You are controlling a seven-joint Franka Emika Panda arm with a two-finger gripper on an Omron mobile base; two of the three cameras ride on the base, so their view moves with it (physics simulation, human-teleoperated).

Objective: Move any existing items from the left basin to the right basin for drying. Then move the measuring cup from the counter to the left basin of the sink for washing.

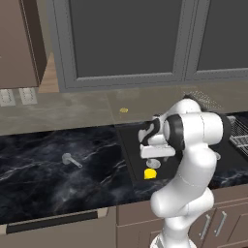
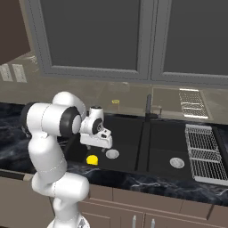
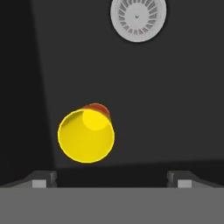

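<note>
Black marble-look table (image 1: 58, 169), grey cabinets above.
Spread hand (image 3: 112, 178) over small yellow cup, silver drain (image 3: 138, 18) at 1 o'clock.

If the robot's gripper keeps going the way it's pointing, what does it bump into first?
Probably the small bright yellow cup on the black left basin's floor. The open gripper points down at it, though slightly off-centre, so depth is uncertain.

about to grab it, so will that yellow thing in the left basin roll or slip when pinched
The yellow item looks like a hollow cup standing upright, so it may well tip or slide sideways under an off-centre pinch. It looks rigid and small beside the drain, so probably light. The end effector is open above it, and the flat basin floor offers nothing to stop a slide.
</note>
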